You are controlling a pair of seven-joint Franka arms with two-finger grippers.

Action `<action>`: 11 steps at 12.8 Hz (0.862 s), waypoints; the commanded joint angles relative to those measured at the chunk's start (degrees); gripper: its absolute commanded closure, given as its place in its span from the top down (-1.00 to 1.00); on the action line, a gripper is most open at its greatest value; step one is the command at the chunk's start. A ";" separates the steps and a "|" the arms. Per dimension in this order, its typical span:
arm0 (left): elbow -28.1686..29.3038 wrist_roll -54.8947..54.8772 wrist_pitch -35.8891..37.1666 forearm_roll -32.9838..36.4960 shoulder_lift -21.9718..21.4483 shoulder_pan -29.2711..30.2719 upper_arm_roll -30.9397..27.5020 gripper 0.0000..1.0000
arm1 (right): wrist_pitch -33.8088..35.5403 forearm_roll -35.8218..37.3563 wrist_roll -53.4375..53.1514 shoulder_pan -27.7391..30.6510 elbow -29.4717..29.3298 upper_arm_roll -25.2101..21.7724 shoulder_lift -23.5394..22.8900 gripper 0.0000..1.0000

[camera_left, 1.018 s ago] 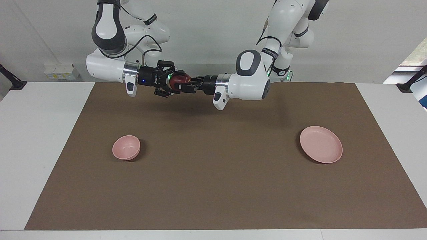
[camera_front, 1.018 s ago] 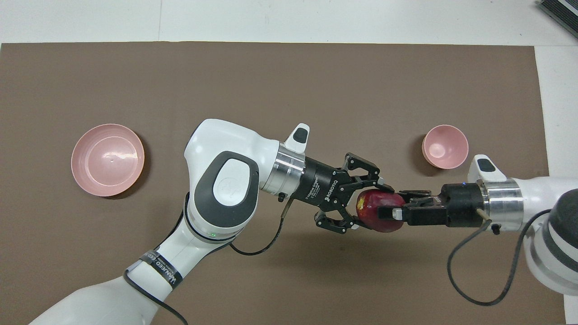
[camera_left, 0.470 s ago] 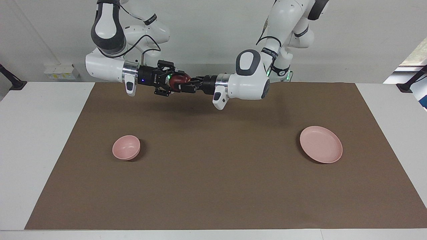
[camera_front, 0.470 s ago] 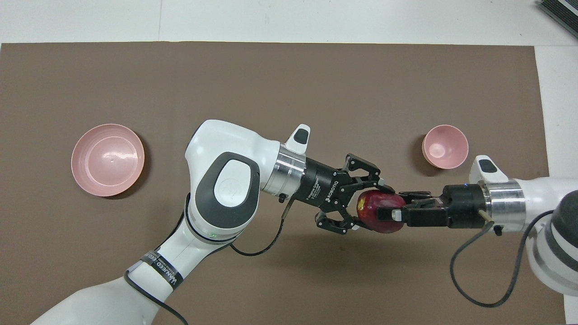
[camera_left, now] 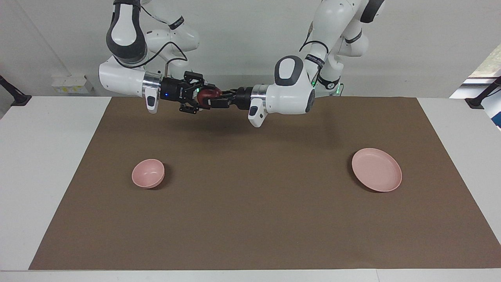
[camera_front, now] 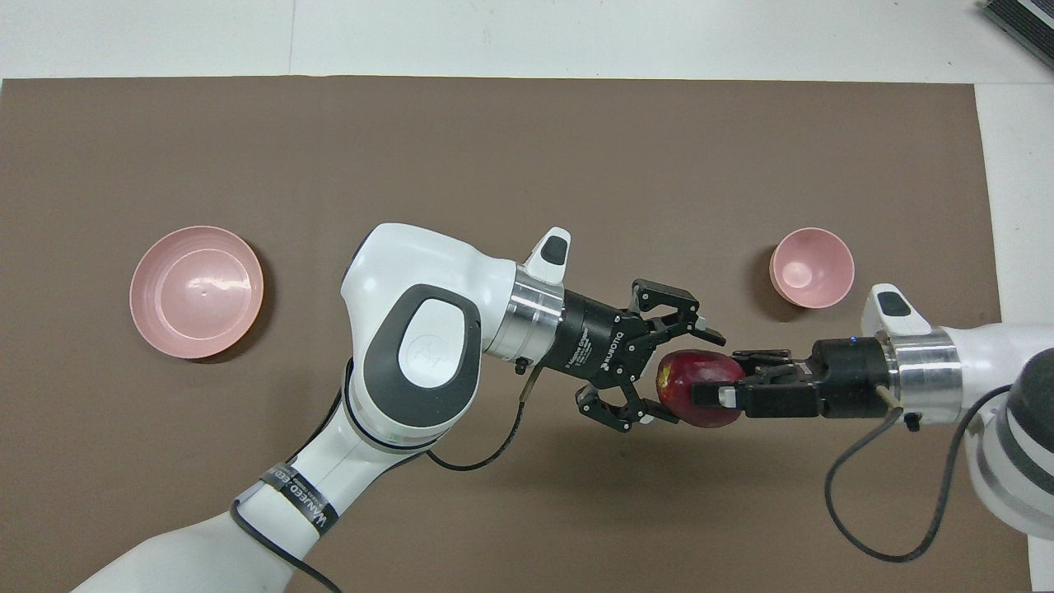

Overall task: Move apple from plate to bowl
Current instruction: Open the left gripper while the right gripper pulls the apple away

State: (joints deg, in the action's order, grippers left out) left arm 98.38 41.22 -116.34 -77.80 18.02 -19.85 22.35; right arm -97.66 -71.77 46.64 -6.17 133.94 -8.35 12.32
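The dark red apple [camera_left: 208, 94] [camera_front: 688, 405] hangs in the air between the two hands, over the brown mat near the robots' side. My right gripper [camera_left: 202, 96] [camera_front: 710, 394] is shut on the apple. My left gripper [camera_left: 214, 102] [camera_front: 690, 377] faces it from the other end, open, its fingers spread around the apple. The flat pink plate [camera_left: 376, 169] [camera_front: 196, 291] lies empty toward the left arm's end of the table. Toward the right arm's end stands the small deep pink bowl [camera_left: 148, 173] [camera_front: 812, 268], also empty.
A brown mat [camera_left: 250, 219] [camera_front: 494, 148] covers most of the white table [camera_left: 39, 164]. Both forearms stretch level over the mat's robot-side strip. A dark object [camera_front: 1021, 21] sits at the table's corner farthest from the robots, toward the right arm's end.
My right gripper has shut on the apple and my left gripper has opened off it. Both hands stayed nearly in place.
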 commanded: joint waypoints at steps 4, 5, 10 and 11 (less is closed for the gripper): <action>1.02 1.06 -3.96 12.54 -0.97 0.16 -1.35 1.00 | 3.53 13.98 1.96 3.18 -3.76 -0.08 -2.47 -0.39; 1.37 1.15 -5.02 18.24 -0.88 0.42 -1.52 1.00 | 3.44 19.59 2.66 3.18 -6.21 -0.08 -4.22 -0.42; 2.17 0.89 -4.42 39.71 -0.53 5.60 -2.40 1.00 | 2.22 41.05 2.23 2.57 -13.52 0.00 -9.33 -0.45; 2.17 0.88 -4.77 44.27 -0.44 6.48 -2.40 1.00 | 0.47 45.44 1.79 2.04 -14.75 0.09 -10.21 -0.48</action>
State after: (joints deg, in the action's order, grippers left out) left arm 99.48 41.90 -120.37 -39.33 18.24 -14.67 19.69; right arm -96.15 -32.20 48.11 -3.62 122.23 -8.51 4.03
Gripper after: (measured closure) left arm 0.000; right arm 0.145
